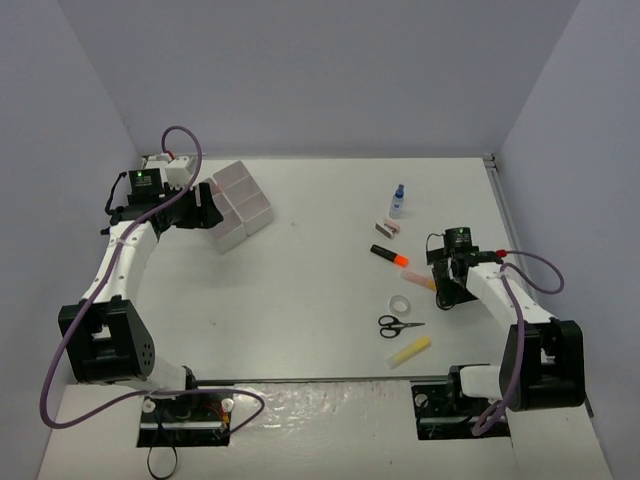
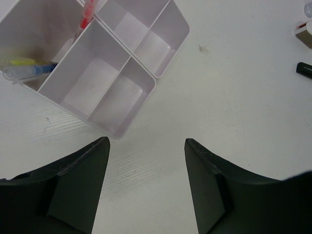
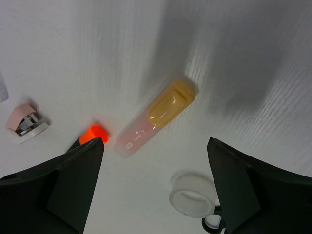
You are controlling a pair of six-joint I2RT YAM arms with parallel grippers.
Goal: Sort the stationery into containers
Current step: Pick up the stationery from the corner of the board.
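The right hand [image 3: 155, 141], spread wide and holding nothing, hangs over a pale pink plastic highlighter with a yellow cap [image 3: 155, 117]. It lies flat on the white counter [image 3: 243, 48] between the fingers, touching neither. A white tape roll [image 3: 192, 197] lies near it. The left hand [image 2: 146, 141], also spread and empty, faces the white plastic divided tray [image 2: 92, 80], which sits just ahead of it.
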